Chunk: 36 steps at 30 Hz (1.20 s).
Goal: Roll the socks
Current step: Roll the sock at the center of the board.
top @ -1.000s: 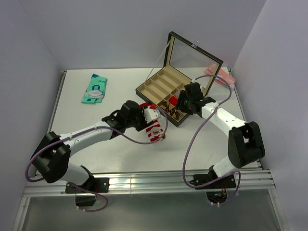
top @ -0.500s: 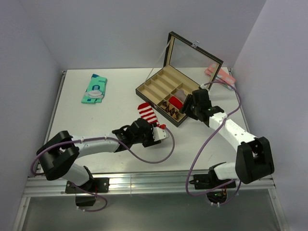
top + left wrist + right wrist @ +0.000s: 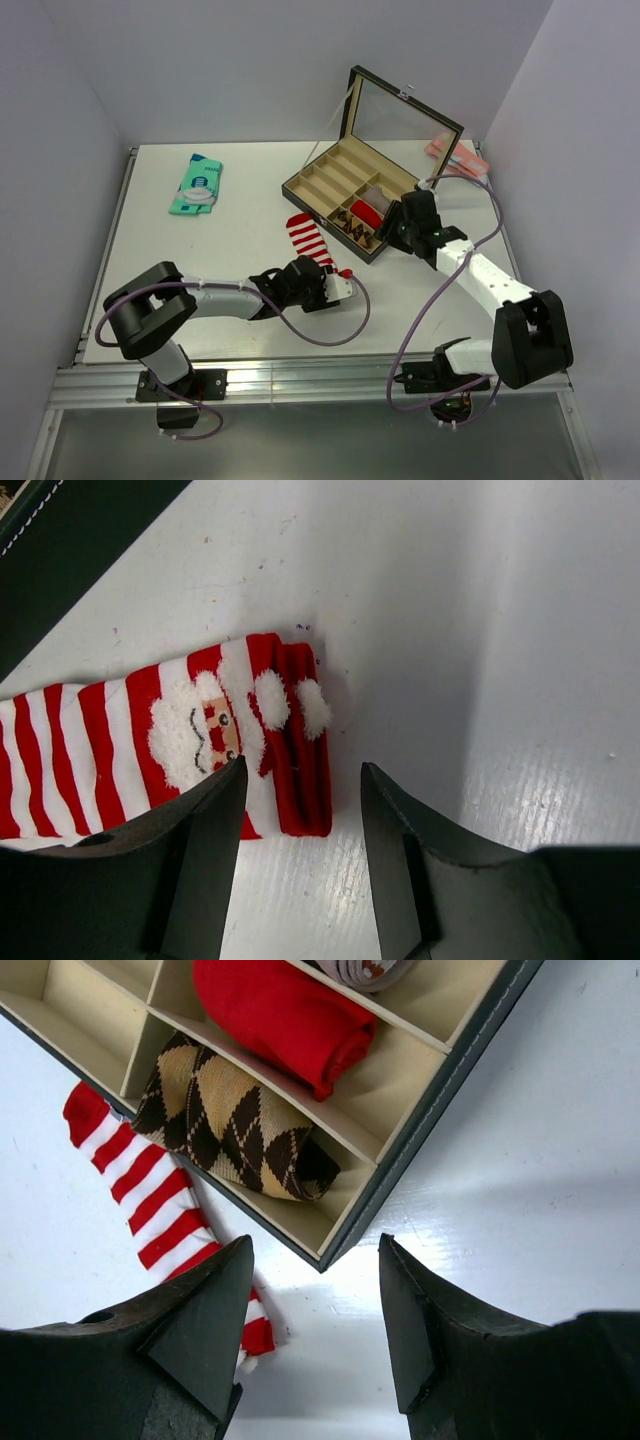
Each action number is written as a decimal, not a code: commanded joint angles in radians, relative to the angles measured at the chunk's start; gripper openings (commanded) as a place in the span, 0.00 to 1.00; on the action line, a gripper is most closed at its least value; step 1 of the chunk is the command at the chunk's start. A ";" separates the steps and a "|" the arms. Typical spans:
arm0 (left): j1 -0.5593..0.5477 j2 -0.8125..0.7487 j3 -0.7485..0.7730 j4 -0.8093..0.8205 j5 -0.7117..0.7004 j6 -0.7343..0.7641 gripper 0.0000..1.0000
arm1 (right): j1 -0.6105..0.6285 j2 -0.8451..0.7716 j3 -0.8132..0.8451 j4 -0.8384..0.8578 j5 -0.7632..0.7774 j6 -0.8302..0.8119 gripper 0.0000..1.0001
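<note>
The white counter [image 3: 220, 250] is carrying everything, with the organiser box [image 3: 330, 178] sitting open at about 1 o'clock from its centre and a teal packet [image 3: 197, 185] lying well apart at 10 o'clock. The striped Santa sock [image 3: 120, 740] is lying flat near the centre of the counter, running from 11 o'clock near the box down to 5 o'clock. The argyle sock [image 3: 225, 1115] is resting already rolled in a box compartment, just beside a red roll [image 3: 280, 1015].

The left gripper [image 3: 303, 770] is hovering released over the sock's 5 o'clock end, its jaws straddling the turned-over red edge [image 3: 300, 745] next to the Santa face [image 3: 215, 730] and holding nothing. The right gripper [image 3: 313, 1245] is hanging released and empty at the box's 4 o'clock corner.

The step in hand is probably starting the roll on the striped sock. To do it well, the left gripper should be coming straight down on that doubled edge, pinching both layers squarely, then turning it over toward 11 o'clock in small, tight wraps. The right gripper could be pinning the far end so the fabric is not sliding.

A second ago the left gripper was hanging empty over the sock beside the box. Half a second ago the gripper was already lower. Since then the arm has been folding its elbow in and drawing the gripper slightly toward 5 o'clock, while the right gripper has been backing away from the compartments.
</note>
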 commanded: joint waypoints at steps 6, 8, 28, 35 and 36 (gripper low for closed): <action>-0.005 0.060 -0.014 0.114 -0.030 0.027 0.48 | -0.010 -0.055 -0.020 0.037 0.012 -0.011 0.59; -0.005 0.061 -0.026 0.116 -0.030 0.033 0.45 | -0.009 -0.060 -0.022 0.037 0.010 -0.014 0.59; 0.168 -0.002 0.216 -0.493 0.457 0.111 0.00 | 0.019 -0.080 -0.017 0.046 -0.045 -0.074 0.49; 0.322 0.038 0.290 -0.832 0.698 0.260 0.00 | 0.124 -0.135 -0.072 0.127 -0.002 -0.075 0.49; 0.337 0.052 0.299 -0.907 0.732 0.283 0.00 | 0.169 -0.135 -0.077 0.148 0.007 -0.074 0.49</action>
